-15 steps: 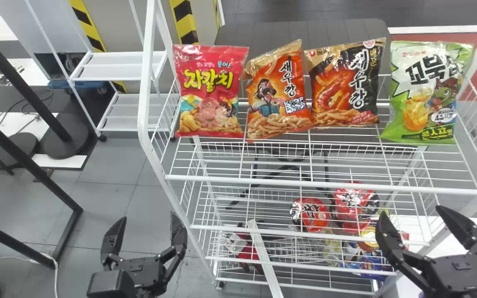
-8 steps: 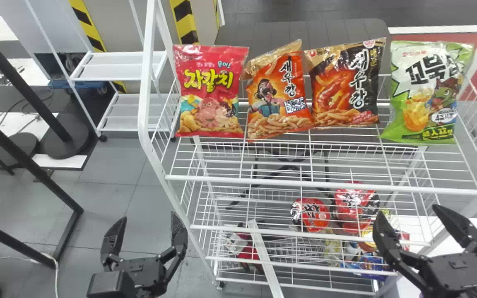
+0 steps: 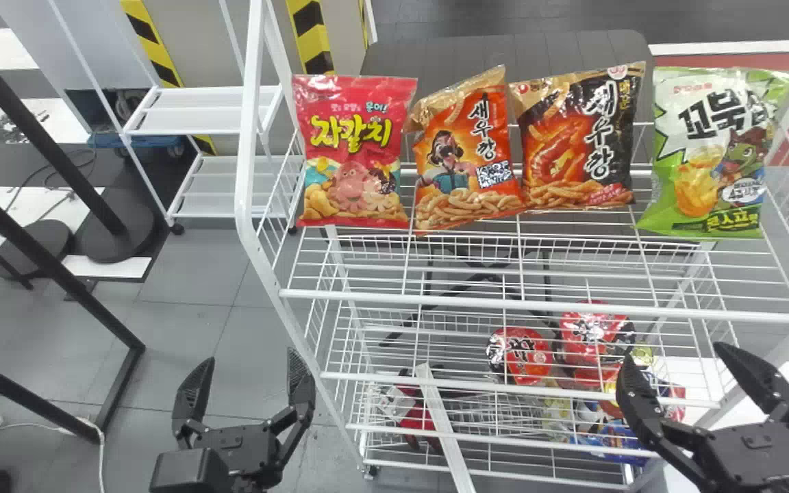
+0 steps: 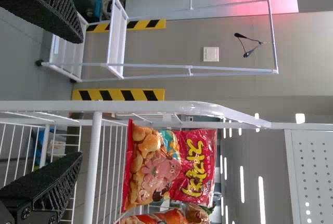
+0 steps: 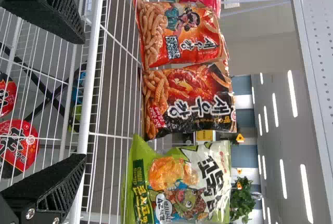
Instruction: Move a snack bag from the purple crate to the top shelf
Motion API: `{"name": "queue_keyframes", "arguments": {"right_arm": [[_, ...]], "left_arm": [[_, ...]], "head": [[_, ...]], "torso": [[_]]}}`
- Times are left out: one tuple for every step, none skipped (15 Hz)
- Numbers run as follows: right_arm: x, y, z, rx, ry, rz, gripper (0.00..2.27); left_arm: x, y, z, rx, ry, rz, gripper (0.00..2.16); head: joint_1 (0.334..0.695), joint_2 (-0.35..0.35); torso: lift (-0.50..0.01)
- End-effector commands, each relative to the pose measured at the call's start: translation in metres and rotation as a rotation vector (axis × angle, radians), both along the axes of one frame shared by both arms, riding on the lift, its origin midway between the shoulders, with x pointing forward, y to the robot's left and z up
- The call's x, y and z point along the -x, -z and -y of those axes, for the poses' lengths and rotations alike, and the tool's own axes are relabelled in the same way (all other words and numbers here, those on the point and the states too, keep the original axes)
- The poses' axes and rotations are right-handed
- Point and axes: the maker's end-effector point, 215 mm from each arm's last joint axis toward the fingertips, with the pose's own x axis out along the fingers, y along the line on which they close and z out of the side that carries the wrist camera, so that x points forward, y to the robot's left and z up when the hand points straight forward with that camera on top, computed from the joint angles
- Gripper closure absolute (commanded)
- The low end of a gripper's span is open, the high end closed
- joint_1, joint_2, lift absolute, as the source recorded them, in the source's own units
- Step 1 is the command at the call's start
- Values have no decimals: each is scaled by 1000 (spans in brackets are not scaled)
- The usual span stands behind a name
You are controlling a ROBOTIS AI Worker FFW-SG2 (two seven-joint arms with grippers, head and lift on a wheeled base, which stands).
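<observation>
Right now the right tool (image 3: 672, 350) sits wide open and empty near the right end of the white rack (image 3: 248, 130); the left tool (image 3: 252, 356), also spread and empty, waits left of it. Four glossy snack bags (image 3: 463, 154), red, orange, black-and-orange and green, stand along the top shelf (image 3: 545, 305). Since earlier, the right tool has edged slightly left.

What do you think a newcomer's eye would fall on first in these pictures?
Probably the bright row along the back of the top shelf: from left, a red bag, an orange bag, a black bag and a green bag. Next come the left tool and the right tool, both open, low at the head view's left and right.
</observation>
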Motion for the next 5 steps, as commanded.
{"name": "queue_keyframes", "arguments": {"right_arm": [[0, 2, -1, 0, -2, -3, 19], [-1, 3, -2, -2, -2, -3, 16], [-1, 4, -3, -4, -3, -7, 19], [-1, 5, -5, -5, -8, -7, 19], [-2, 5, -6, -6, -10, -7, 19]], "left_arm": [[0, 1, 1, 1, 1, -3, 16], [-1, 2, 1, 1, 1, -5, 16], [-1, 3, 2, 1, 2, -8, 16], [0, 3, 1, 2, -5, -8, 16], [-1, 2, 2, 4, -6, -7, 16]], "head": [[695, 151], [695, 151], [695, 152], [695, 152], [695, 152]], "torso": [[2], [2], [2], [2], [2]]}}
